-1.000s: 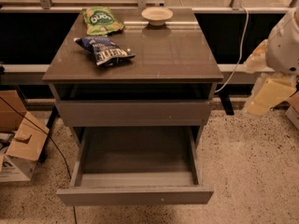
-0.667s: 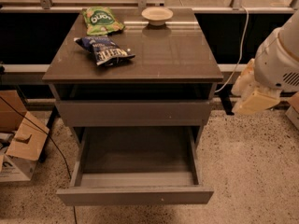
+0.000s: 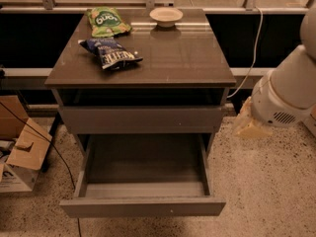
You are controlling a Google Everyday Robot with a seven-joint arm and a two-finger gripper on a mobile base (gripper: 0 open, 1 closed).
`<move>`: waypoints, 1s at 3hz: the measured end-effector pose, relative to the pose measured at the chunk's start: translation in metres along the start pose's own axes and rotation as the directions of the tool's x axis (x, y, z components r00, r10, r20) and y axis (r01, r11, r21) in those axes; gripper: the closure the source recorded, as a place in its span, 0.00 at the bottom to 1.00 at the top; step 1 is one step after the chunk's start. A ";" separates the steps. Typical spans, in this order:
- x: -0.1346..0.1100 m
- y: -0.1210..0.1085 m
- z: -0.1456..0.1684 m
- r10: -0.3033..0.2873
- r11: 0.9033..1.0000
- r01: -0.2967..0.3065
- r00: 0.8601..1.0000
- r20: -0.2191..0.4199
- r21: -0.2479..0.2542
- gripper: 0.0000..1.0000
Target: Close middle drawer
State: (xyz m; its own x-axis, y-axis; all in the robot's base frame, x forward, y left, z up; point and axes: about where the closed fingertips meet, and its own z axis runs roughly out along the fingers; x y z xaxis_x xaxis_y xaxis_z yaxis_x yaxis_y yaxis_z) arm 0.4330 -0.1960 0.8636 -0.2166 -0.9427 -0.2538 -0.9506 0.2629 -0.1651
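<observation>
Speckled stone floor [image 3: 266, 191] filled the bottom of the frame, with cardboard boxes [image 3: 19, 152] at the lower left. Nearest the camera, low and centre, the middle drawer [image 3: 143, 207] stood pulled far out, its plain flat front facing the viewer and its bare grey floor and thin side walls open to view. It held nothing, so it probably weighed little and would likely roll back on its runners under light, steady pressure. With no handle, the front panel was the place to press, flat and near its middle, since a push at one corner might skew such a wide, shallow drawer and bind it. The smooth face looked stiff and sturdy rather than fragile, though contact could slide across it.

Just behind and above sat the other drawer front [image 3: 140, 120], with a dark gap over it. At the right edge, about level with that front, the gripper [image 3: 251, 126] hung under the bulky white arm [image 3: 286, 98], well apart from the drawer and off to its side; whether it was open or closed could not be told.

Farther back, the bench [image 3: 177, 58] carried a blue chip bag [image 3: 111, 53], a green chip bag [image 3: 106, 21] and a small bowl [image 3: 166, 16] near its far edge.
</observation>
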 end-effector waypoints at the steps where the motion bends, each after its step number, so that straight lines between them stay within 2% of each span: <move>1: 0.013 0.005 0.035 0.042 0.999 -0.042 0.999 0.009 -0.020 1.00; 2: 0.015 0.005 0.042 0.048 0.999 -0.048 0.999 0.011 -0.022 1.00; 3: 0.012 0.009 0.055 0.050 0.998 -0.050 0.999 -0.017 -0.026 1.00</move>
State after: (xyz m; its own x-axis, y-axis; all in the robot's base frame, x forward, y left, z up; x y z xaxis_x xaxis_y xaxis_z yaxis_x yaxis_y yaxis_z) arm 0.4339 -0.1935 0.8069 -0.2676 -0.9317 -0.2457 -0.9439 0.3047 -0.1274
